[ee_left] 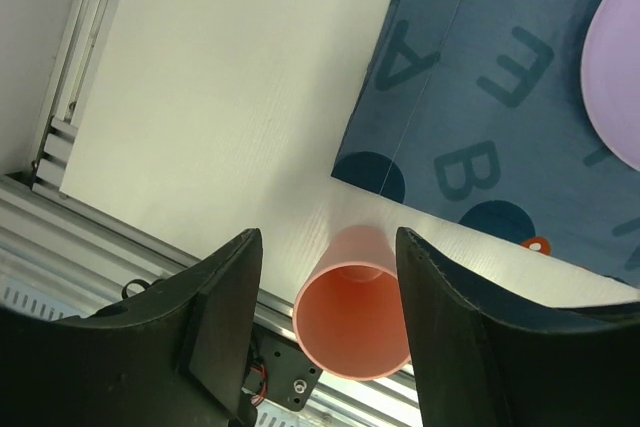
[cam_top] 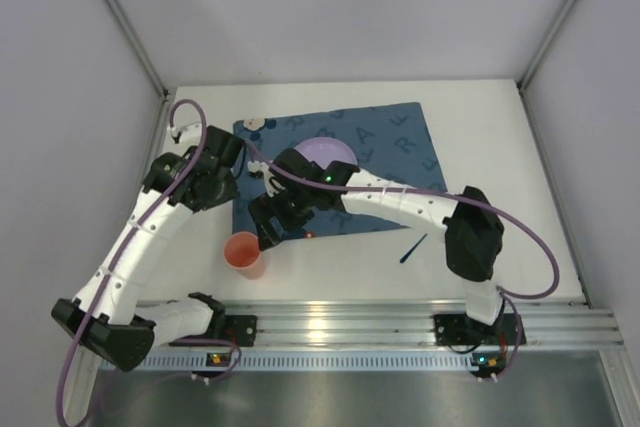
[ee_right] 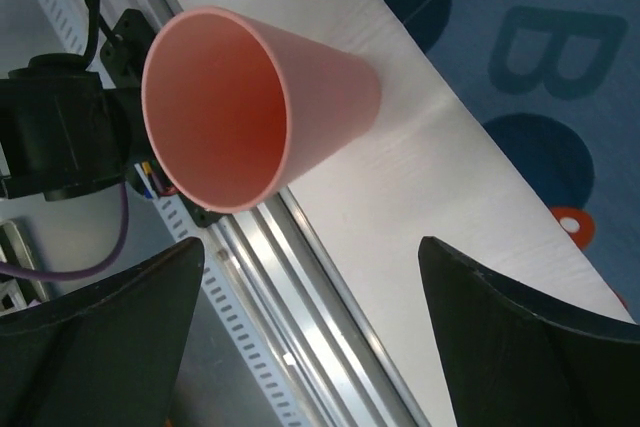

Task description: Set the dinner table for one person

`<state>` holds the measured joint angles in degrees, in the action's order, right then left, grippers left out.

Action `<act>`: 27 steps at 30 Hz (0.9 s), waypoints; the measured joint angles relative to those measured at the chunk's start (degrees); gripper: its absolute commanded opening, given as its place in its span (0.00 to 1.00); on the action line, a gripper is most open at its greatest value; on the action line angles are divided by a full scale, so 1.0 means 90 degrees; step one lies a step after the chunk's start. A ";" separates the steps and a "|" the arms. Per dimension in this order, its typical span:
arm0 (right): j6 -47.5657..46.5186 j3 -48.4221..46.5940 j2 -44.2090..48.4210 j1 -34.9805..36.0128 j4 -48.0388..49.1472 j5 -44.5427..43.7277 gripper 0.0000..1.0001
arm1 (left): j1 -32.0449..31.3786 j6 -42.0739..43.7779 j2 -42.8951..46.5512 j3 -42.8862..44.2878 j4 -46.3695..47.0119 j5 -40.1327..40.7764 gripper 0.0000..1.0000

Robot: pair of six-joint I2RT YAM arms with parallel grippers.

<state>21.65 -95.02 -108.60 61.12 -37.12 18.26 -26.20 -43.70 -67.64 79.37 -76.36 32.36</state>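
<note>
Overhead, the white bench (cam_top: 500, 147) filled the space between the grey walls, with a silver rail (cam_top: 400, 322) running along its 6 o'clock edge just beyond the arm bases. A dark blue placemat (cam_top: 400, 137) printed with letters lay on the far middle of the bench, slightly askew. A lilac plate (cam_top: 325, 150) sat on the placemat, its near side hidden under the right arm.

An orange cup (cam_top: 244, 250) stood upright, mouth up, on the bare bench just off the placemat's 7 o'clock corner, close to the rail. A slim dark blue utensil (cam_top: 413, 248) lay on the bare bench at about 5 o'clock from the placemat, apart from it; its kind was too small to tell.

The right pincer (ee_right: 312, 247) hovered just beside the cup, at about 1 o'clock from it in the overhead view. Its fingers were spread wide and pinched nothing. In its own camera the cup showed ahead of the gap, clear of both fingers.

The left pincer (ee_left: 325, 242) hung higher, over the placemat's 9 o'clock edge. Its fingers were also apart and empty, and the cup showed far below between them.

A small orange and white spot (ee_left: 537, 244) sat at the placemat's near edge, at about 3 o'clock from the cup; what it was could not be told.
</note>
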 measured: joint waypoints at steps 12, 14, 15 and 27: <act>-0.0005 -0.0896 -0.1105 0.0250 0.0202 0.0165 0.74 | 0.0095 -0.0085 0.0435 -0.0129 -0.0044 0.0012 0.61; 0.0019 -0.1166 -0.1326 0.0357 0.0119 -0.0126 0.56 | 0.0112 -0.0085 0.0466 -0.0131 -0.0044 0.0034 0.61; 0.0027 -0.1277 -0.1416 0.0403 0.0068 -0.0277 0.49 | 0.0117 -0.0085 0.0488 -0.0131 -0.0044 0.0036 0.61; 0.0107 -0.1552 -0.1753 0.0537 -0.0347 -0.1462 0.00 | 0.0165 -0.0036 0.0505 -0.0092 -0.0049 0.0308 0.60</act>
<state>22.61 -108.99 -124.38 65.95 -40.25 5.10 -24.71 -44.03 -63.09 78.54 -76.79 35.14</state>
